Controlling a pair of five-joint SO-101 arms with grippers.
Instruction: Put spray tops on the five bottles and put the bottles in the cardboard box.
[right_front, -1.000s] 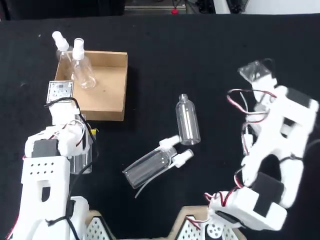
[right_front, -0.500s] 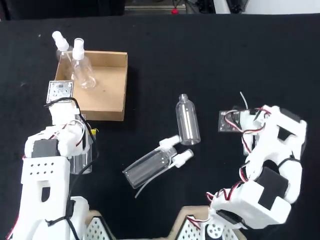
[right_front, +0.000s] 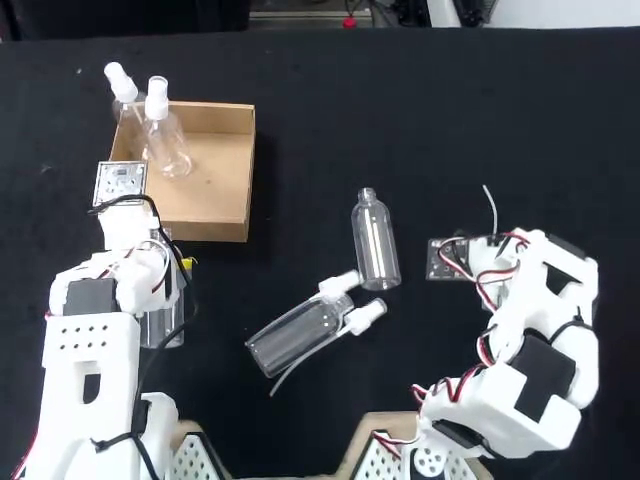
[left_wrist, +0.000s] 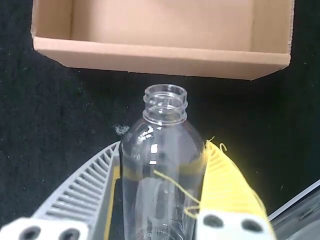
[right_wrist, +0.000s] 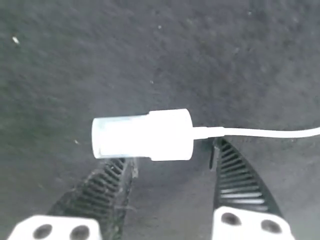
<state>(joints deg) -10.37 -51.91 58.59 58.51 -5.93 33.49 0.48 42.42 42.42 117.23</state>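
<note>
Right wrist view puts the right pincer low over the table. Its two fingers are spread, and a white spray top lies crosswise just ahead of the tips. The thin dip tube of this top runs off to one side. Nothing is pinched there yet.

On the other side, the left pincer is pressed on an open bottle (its neck has no top). The neck points toward the near wall of the cardboard box.

As I judge it, the step in hand is picking up this top to bring it to the held bottle. The next move calls for closing on the white collar, not on the tube. After that the long tube must go into the narrow neck, which needs good alignment.

Farther out, in the middle of the table, a slanted bottle lies on its side with two more spray tops at its neck. I cannot tell if either one is seated. Just beyond it lies a bare bottle. These things lie between the two arms and may be knocked during the carry.

Farthest, two capped bottles are at the box's far corner.
</note>
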